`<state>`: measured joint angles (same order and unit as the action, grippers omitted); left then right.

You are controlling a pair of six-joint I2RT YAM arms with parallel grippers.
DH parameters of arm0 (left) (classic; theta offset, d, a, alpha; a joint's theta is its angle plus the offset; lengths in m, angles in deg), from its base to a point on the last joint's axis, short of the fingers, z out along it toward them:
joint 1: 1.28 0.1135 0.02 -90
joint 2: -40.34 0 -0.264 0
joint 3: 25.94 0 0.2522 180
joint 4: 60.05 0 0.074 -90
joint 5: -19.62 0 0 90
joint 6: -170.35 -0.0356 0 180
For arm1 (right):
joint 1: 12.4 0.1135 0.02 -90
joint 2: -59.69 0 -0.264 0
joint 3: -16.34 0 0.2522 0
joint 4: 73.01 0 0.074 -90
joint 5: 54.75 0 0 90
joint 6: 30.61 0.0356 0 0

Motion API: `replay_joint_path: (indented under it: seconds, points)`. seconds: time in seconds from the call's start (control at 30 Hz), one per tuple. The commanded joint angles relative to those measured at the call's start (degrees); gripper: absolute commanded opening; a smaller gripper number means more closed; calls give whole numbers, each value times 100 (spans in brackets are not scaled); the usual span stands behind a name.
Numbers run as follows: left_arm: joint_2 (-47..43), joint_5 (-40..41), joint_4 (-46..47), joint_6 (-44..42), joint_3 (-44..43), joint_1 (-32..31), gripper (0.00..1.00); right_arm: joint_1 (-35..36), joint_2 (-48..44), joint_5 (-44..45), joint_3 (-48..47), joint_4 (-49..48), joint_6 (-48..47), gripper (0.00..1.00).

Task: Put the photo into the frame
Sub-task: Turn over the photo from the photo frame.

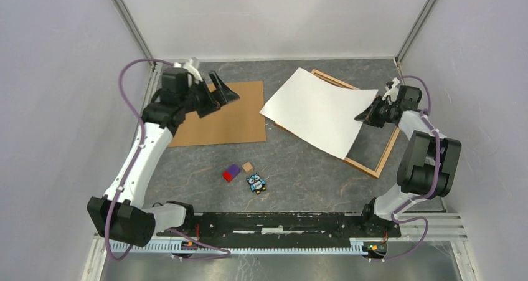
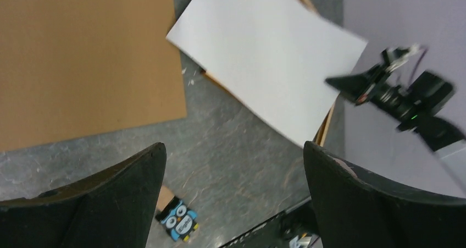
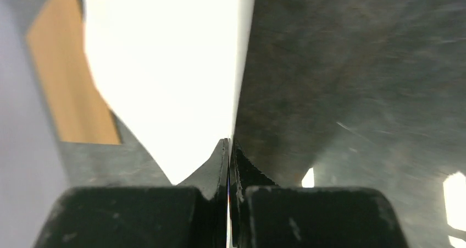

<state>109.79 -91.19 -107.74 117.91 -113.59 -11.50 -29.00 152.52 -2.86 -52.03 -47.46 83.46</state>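
Observation:
The photo shows its plain white back and hangs slanted over the frame, whose thin light-orange rails stick out at the far and near right corners. My right gripper is shut on the photo's right edge; in the right wrist view the gripper pinches the thin white sheet edge-on. My left gripper stands open and holds nothing, above the far right corner of the brown cardboard. The left wrist view looks between the left gripper at bare table, with the photo and a bit of frame rail beyond.
A brown cardboard board lies flat at the back left. Near the table's middle sit a red-and-purple block, a small tan block and a blue owl figure. Grey walls close in on both sides and the back.

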Motion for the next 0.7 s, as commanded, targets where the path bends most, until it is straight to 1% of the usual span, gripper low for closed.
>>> replay_joint_path:
  seconds: [0.0, 0.1, 0.17, 0.3, 0.37, 0.5, 0.67]
  points:
    - [-38, 415, 607, -900, 652, -632, 100, -66, 62, 1335, -884, 1925, -1759, 0]
    - [-20, 793, 643, -1214, 945, -892, 100, -116, 41, 1350, -887, 1870, -2043, 0]
    - [-45, 773, 666, -1204, 1102, -951, 100, -116, 113, 1425, -988, 1919, -2234, 0]
    - [-120, 867, 615, -1316, 1117, -1271, 100, -125, 386, 2130, -1442, 2268, -2569, 0]
    - [-114, 923, 598, -1347, 1105, -1407, 100, -124, 452, 2286, -1519, 2284, -2617, 0]
    - [-65, 1072, 548, -1387, 1114, -1668, 100, -134, 439, 2592, -1440, 2152, -2565, 0]
    - [59, 1125, 511, -1412, 1078, -1926, 100, -184, 141, 2640, -1088, 1599, -2068, 0]
